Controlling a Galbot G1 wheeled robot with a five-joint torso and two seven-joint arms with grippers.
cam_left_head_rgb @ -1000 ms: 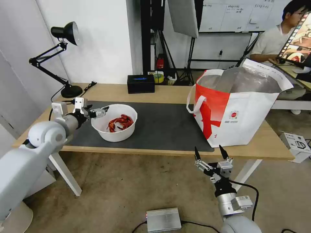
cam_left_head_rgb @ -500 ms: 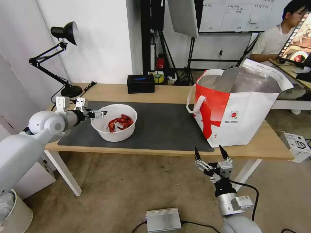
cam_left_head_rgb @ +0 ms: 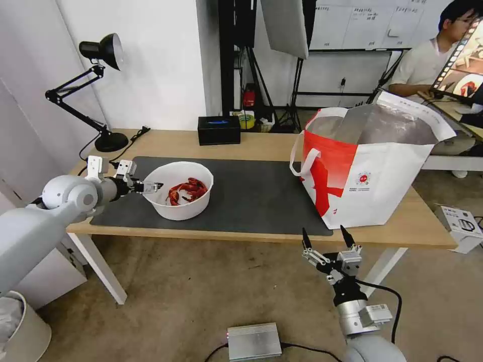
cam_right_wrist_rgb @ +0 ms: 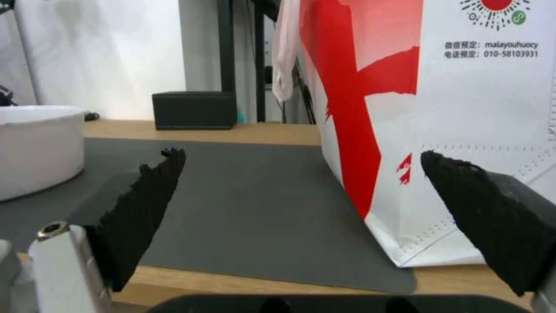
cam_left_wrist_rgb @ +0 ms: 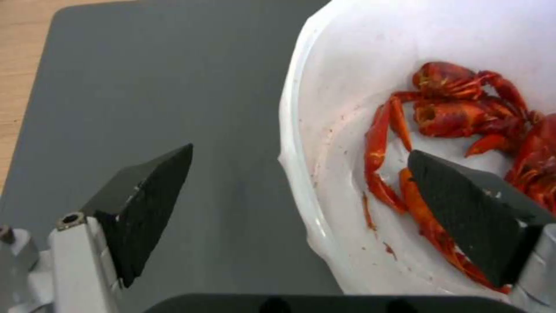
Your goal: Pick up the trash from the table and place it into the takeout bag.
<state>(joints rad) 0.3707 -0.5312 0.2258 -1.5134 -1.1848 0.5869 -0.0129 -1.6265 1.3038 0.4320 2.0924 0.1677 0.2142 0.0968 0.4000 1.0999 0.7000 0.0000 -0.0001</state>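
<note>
Left gripper (cam_left_head_rgb: 151, 187) has dropped lower at the bowl's left rim since a second ago; bowl, bag and right arm unchanged.

Going left to right: left gripper's jaws are spread wide and straddle the rim of the white bowl (cam_left_head_rgb: 177, 196), one finger (cam_left_wrist_rgb: 145, 204) outside over the dark grey mat (cam_left_head_rgb: 251, 193), the other finger (cam_left_wrist_rgb: 469, 213) inside over the red crayfish shells (cam_left_head_rgb: 187, 190); jaws not clamped on the wall, touching it or not, can't tell. Bowl sits on the mat at the left part of the surface (cam_left_head_rgb: 261, 146). Black tissue box (cam_left_head_rgb: 218, 130) at the far edge. Takeout bag (cam_left_head_rgb: 382, 176) stands upright at the right end, mouth open. Right gripper (cam_left_head_rgb: 327, 241) is held level just off the near edge, higher than the table top, in front of the bag, jaws spread wide, holding nothing.
</note>
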